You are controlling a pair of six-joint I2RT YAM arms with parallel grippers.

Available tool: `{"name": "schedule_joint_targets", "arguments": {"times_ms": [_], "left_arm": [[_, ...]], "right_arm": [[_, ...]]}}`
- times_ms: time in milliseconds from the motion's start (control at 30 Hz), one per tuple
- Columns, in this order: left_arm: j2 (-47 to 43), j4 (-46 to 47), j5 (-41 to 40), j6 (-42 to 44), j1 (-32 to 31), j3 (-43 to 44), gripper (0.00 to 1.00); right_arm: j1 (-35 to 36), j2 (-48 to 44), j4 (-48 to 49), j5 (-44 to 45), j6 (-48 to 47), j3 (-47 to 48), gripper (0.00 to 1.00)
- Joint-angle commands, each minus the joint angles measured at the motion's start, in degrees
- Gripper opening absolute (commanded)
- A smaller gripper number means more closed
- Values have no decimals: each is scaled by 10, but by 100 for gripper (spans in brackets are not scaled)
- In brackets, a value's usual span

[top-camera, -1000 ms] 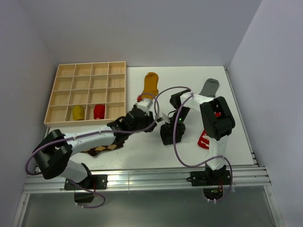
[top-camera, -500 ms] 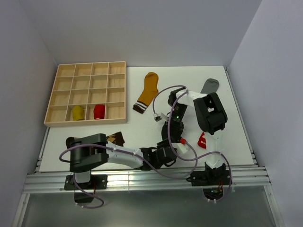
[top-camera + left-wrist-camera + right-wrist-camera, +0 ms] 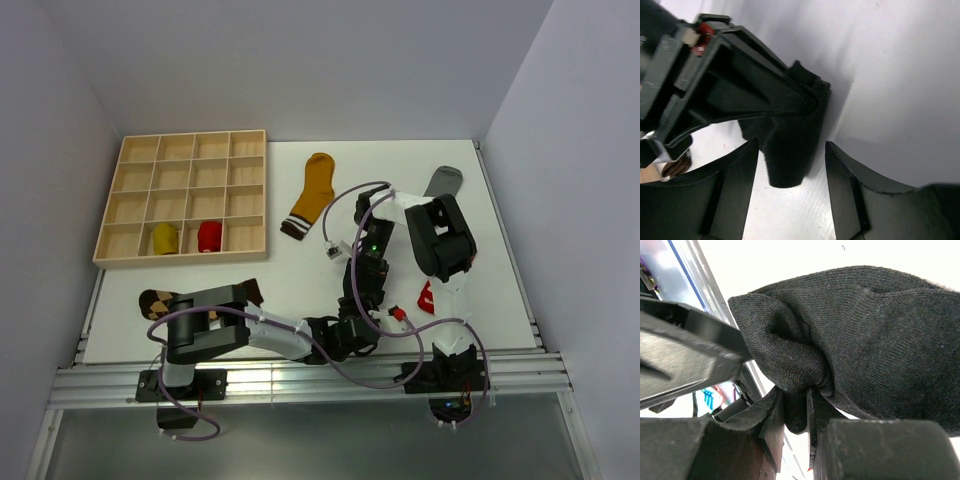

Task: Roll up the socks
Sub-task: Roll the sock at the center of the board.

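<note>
My right gripper [image 3: 796,400] is shut on a fold of the black sock [image 3: 880,330], which bunches above the fingers. In the top view it [image 3: 362,300] points down near the table's front edge. My left gripper [image 3: 791,147] is open, and the black sock's hanging end [image 3: 790,165] sits between its fingers without being pinched. In the top view the left gripper [image 3: 350,336] lies low just below the right one. A mustard yellow sock [image 3: 315,190], a grey sock [image 3: 441,181], a red sock [image 3: 427,297] and a brown argyle sock [image 3: 158,300] lie flat.
The wooden grid tray [image 3: 185,150] stands at the back left with a yellow bundle [image 3: 164,238] and a red bundle [image 3: 208,236] in its front row. The left arm [image 3: 250,325] stretches along the front edge. A metal rail [image 3: 300,375] runs below.
My left arm has swung from the table's middle down to the front edge. My right gripper has barely moved. The argyle sock now shows more.
</note>
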Motion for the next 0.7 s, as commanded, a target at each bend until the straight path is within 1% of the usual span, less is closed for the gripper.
{"name": "schedule_joint_targets", "arguments": {"times_ms": [0, 133, 333, 367, 533, 567, 633, 667], "left_arm": [[8, 21, 30, 14, 1, 14, 60], [11, 22, 46, 7, 6, 10, 58], [13, 8, 107, -17, 26, 4, 46], [18, -4, 116, -22, 32, 5, 42], [17, -21, 179, -54, 51, 9, 28], [18, -28, 193, -58, 55, 11, 22], [20, -51, 211, -75, 59, 21, 14], [22, -65, 234, -86, 62, 27, 7]], "right_arm": [[-2, 21, 23, 24, -1, 18, 17], [-2, 27, 21, 24, -1, 20, 16], [-2, 34, 20, 19, -1, 24, 16], [-2, 36, 20, 18, -2, 24, 16], [-2, 38, 16, 12, -5, 29, 18], [-2, 38, 13, 11, -8, 31, 19], [-3, 35, 16, 7, -4, 36, 22], [-4, 32, 13, 4, -7, 38, 24]]}}
